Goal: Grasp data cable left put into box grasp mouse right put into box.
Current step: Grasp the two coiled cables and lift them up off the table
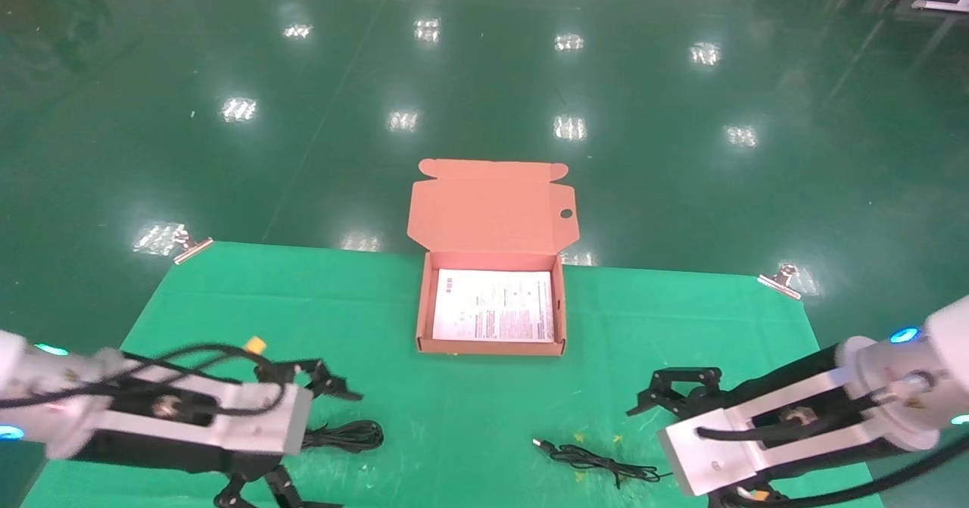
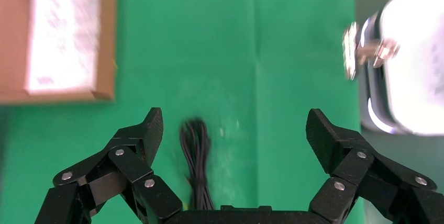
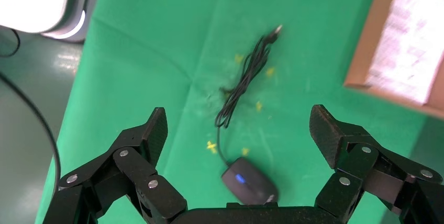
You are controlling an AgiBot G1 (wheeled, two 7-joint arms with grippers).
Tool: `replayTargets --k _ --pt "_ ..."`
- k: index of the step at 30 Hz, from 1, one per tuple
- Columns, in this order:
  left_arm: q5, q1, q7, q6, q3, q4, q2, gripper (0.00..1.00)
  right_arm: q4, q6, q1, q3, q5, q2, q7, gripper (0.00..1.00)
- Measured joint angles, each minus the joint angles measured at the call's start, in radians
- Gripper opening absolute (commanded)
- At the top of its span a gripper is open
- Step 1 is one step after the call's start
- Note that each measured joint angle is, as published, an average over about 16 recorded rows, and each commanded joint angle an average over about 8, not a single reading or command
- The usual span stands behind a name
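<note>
here the left gripper [image 2: 233, 130] hangs spread wide over the thin black bundled data cable [image 2: 197, 164], lengthwise between its fingers, nearer the left one; right gripper [image 3: 238, 127] likewise agape above the small black oval mouse [image 3: 250, 180]; orange-brown cardboard box [image 1: 492, 347] ahead.

The box [image 1: 490, 345] sits at the middle of the counter's [image 1: 454, 417] far edge. The data cable [image 1: 344, 436] lies toward the near left corner, the mouse [image 3: 250, 180] toward the near right.

The box [image 1: 490, 345] stands open at twelve o'clock, flap up, printed sheet inside; the data cable [image 1: 344, 435], a black bundle, lies at eight o'clock; the mouse [image 3: 250, 184] at four, cord bundled.
</note>
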Motion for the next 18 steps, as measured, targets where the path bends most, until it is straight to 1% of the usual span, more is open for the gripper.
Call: replayTargets --k 4,8,13,18 --pt "0.114 0.007 -0.002 -0.053 0.042 0.044 0.045 1.00 -0.001 0.057 -0.019 -0.053 -0.105 -0.022 0.029 1.00" --pt "0.201 0.019 -0.014 -0.113 0.070 0.095 0.087 1.00 -0.004 0.116 -0.056 -0.083 -0.196 -0.038 0.067 1.00" --pt "0.280 0.028 -0.036 -0.176 0.093 0.169 0.135 1.00 -0.012 0.180 -0.102 -0.106 -0.285 -0.053 0.118 1.00" --pt "0.331 0.022 -0.055 -0.214 0.108 0.259 0.177 1.00 -0.025 0.229 -0.141 -0.119 -0.341 -0.068 0.163 1.00"
